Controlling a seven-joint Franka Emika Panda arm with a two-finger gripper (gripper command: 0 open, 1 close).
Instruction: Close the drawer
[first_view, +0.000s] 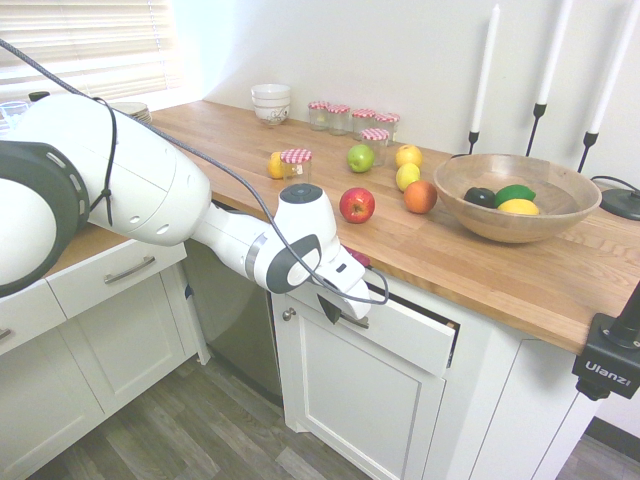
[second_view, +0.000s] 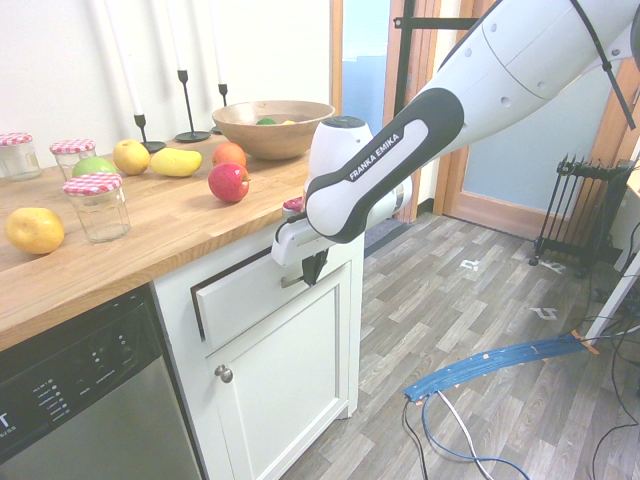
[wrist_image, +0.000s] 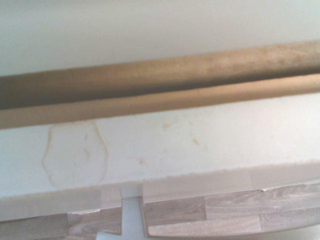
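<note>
The drawer sits under the wooden counter, its white front pulled out a little with a dark gap showing along its top and right side. In the second exterior view the drawer also stands slightly out from the cabinet. My gripper is shut, its dark fingers pointing down against the drawer front at the slim bar handle. The wrist view shows the handle as a blurred bar close up across the white front. Nothing is held that I can see.
A cabinet door with a round knob is just below the drawer. A red apple, other fruit, several jars and a wooden bowl stand on the counter above. A dishwasher is beside the cabinet.
</note>
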